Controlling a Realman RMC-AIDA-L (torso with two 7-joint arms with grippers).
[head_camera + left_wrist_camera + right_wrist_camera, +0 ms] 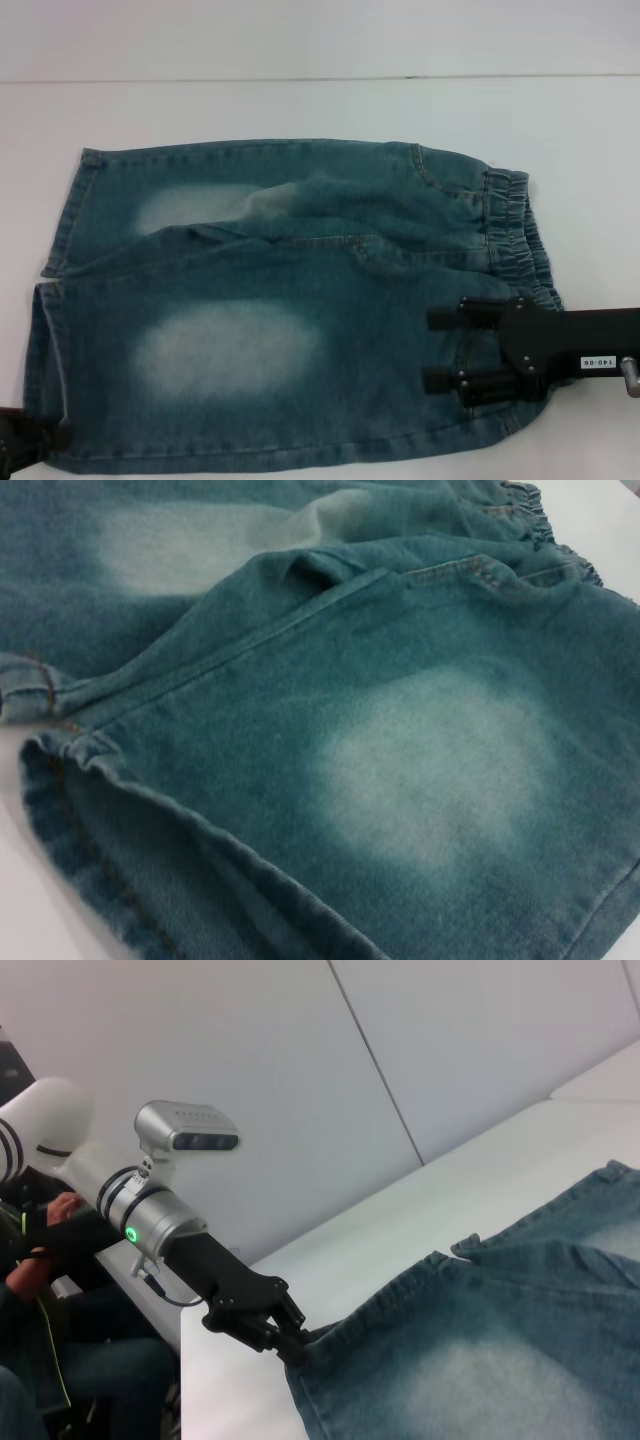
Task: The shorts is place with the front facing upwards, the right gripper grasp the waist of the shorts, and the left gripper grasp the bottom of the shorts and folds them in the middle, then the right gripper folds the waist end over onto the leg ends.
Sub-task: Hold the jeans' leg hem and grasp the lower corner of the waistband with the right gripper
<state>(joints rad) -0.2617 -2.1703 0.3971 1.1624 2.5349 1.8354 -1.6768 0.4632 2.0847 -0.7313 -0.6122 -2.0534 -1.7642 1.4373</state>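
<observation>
While the shorts [290, 310] lie flat across the white table [320, 110], waist [515, 225] toward the robot's right and leg ends [60, 270] toward its left, both claws are at their corners. The right gripper [440, 350] hovers over the near waist corner with its two fingers spread wide apart and nothing between them. The left gripper [290, 1345], seen from the right wrist, is still closing on the near leg hem at the table's edge. Denim like this looks soft but fairly heavy: it should drape and sag between holds, and the elastic waist will bunch. I judge the thick band and the stitched hem the firmest places to grip. A seated person [40, 1290] is beyond the table behind the left arm; nothing blocks the fold itself.
</observation>
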